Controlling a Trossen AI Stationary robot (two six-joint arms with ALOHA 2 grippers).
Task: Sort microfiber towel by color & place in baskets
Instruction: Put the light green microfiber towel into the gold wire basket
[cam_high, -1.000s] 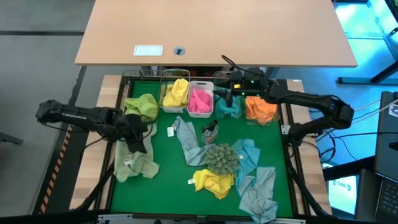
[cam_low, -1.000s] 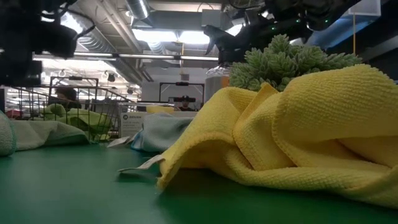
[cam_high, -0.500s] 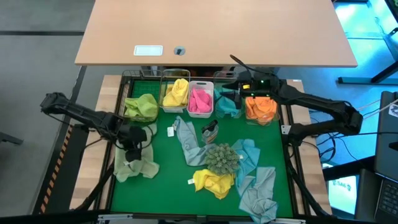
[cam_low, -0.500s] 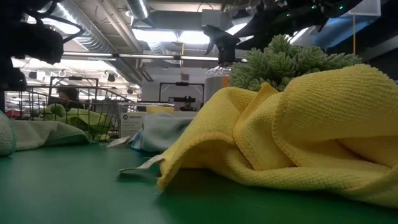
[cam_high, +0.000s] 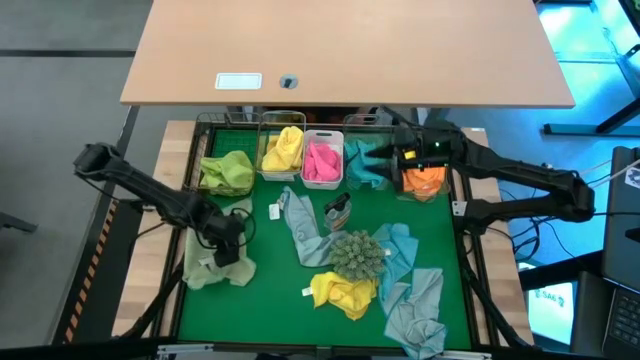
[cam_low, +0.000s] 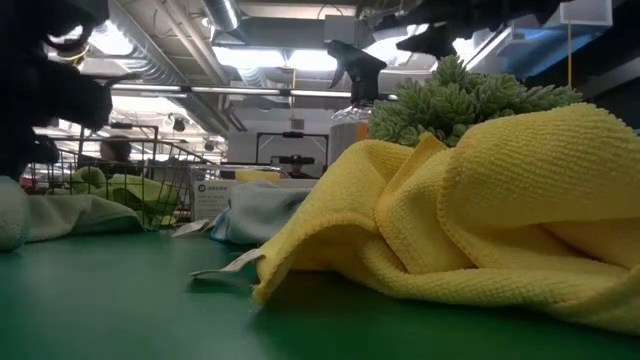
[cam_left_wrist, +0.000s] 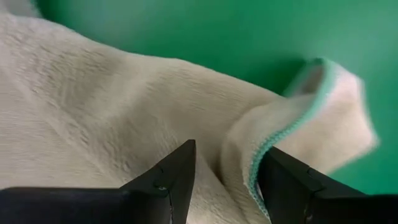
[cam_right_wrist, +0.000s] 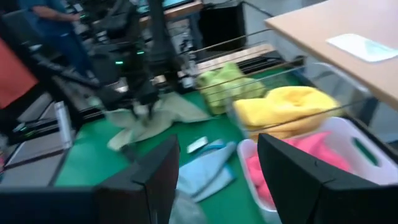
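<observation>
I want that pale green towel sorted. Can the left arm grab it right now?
Probably yes. The left gripper is open and sits right over the pale green towel, with a fold of cloth between its fingers. Nothing else lies on the towel there.

The green-topped desk (cam_high: 270, 300) carries five small baskets (cam_high: 322, 160) along its far edge, loose pale-green (cam_high: 220, 268), yellow (cam_high: 343, 292) and grey-blue microfiber towels (cam_high: 415, 310), and a spiky grey-green ball (cam_high: 357, 254)
</observation>
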